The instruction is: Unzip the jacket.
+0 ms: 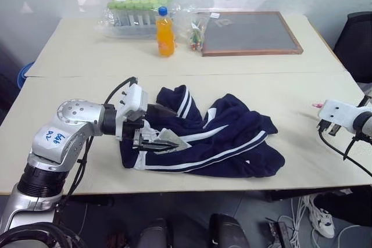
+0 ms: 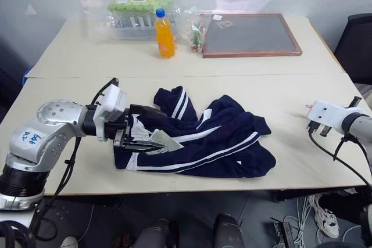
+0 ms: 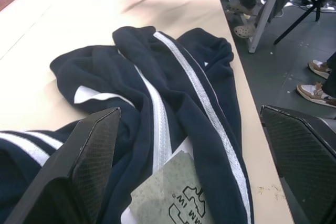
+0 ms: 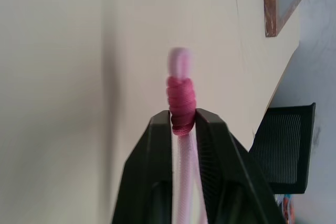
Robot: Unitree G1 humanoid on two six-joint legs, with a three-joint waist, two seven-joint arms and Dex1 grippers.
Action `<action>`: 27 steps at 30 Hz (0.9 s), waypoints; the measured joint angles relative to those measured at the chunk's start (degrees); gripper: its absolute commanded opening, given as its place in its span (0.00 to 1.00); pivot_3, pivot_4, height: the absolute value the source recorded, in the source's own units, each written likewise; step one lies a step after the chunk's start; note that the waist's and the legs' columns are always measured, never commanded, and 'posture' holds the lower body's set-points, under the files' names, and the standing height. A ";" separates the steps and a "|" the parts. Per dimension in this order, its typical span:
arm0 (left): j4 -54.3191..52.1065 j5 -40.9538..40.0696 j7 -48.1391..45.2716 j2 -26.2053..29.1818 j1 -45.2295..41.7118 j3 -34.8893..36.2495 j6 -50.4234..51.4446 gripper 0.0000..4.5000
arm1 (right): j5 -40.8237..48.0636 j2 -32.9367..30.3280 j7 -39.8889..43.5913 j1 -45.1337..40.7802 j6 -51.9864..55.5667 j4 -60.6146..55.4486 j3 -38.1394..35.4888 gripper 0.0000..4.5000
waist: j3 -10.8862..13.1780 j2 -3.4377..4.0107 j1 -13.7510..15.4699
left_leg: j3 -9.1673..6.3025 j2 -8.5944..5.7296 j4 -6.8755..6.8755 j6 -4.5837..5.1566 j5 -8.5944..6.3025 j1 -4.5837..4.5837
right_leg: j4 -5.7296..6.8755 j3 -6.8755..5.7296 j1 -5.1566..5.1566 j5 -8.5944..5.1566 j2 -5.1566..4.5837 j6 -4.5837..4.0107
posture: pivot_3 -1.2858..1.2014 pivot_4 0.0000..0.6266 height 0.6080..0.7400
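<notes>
Working L to R: L gripper point(image 1: 152, 139) sits at the jacket point(image 1: 221, 143)'s near-left edge w/ fingers point(image 3: 89, 156) spread wide, straddling the grey-green paper tag point(image 3: 173, 192) and a fold of navy cloth, nothing pinched yet. Jacket lies crumpled mid-front of the near table point(image 1: 70, 100), white stripes running diagonally, collar trim poking up at centre. Judging the step as anchoring cloth on this side; best done by closing on fabric beside the zip line, not on the paper tag, which would likely tear or slip, and keeping the hold low and flat so the garment doesn't drag when pulled. Further R, R gripper point(image 4: 184, 124) hangs over bare table nr the right edge, well apart from jacket, jaws nearly together and nipping a pink cord w/ a dark-red knot point(image 4: 181, 106) just past the tips. If that cord is the zip pull it looks detached from the garment; would need re-checking before any tug. Back table carries an orange drink bottle point(image 1: 165, 32), a wrapped pack w/ green tops point(image 1: 136, 9) and a framed dark board point(image 1: 250, 32), all well clear. Hard to make out: zip track and slider buried in the folds, so can't tell how far open the front is; tag print cut off in L wrist view; cord's lower end hidden between the R fingers; cord tip blurred.
</notes>
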 measured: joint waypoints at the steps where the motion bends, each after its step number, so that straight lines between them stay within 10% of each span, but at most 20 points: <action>1: -0.01 0.10 -0.05 -0.03 0.00 -0.03 -0.01 1.00 | -0.29 0.12 -0.23 -1.09 -0.51 1.44 0.38 0.41 | 0.00 0.01 0.06 | -0.01 0.00 0.00 0.00 0.00 -0.01 | -0.01 0.00 0.00 0.00 0.00 0.00 | 0.52 0.24 1.00; 9: -0.37 0.43 -0.31 0.50 1.21 0.33 0.00 1.00 | 4.81 -0.02 9.70 -2.96 -2.55 1.69 0.71 0.99 | 0.00 0.01 0.60 | -0.07 -0.01 0.09 0.02 -0.01 -0.06 | -0.02 0.00 0.03 0.00 -0.01 0.00 | 0.52 0.24 1.00; 19: -2.99 -0.83 -2.43 5.87 4.42 3.51 1.08 1.00 | 36.58 -5.74 47.59 11.81 23.63 -42.53 -7.14 0.99 | 0.00 0.01 1.32 | -0.21 0.02 0.16 0.03 -0.03 -0.03 | 0.01 -0.01 0.05 0.00 0.04 0.00 | 0.52 0.24 1.00; 27: -3.23 -0.83 -1.55 5.78 4.54 3.48 1.32 1.00 | 31.99 -0.54 48.33 12.91 21.81 -49.47 0.12 0.99 | 0.01 0.00 2.30 | -0.08 0.00 0.25 0.03 -0.07 -0.07 | 0.01 0.02 0.04 0.00 0.04 0.00 | 0.52 0.24 1.00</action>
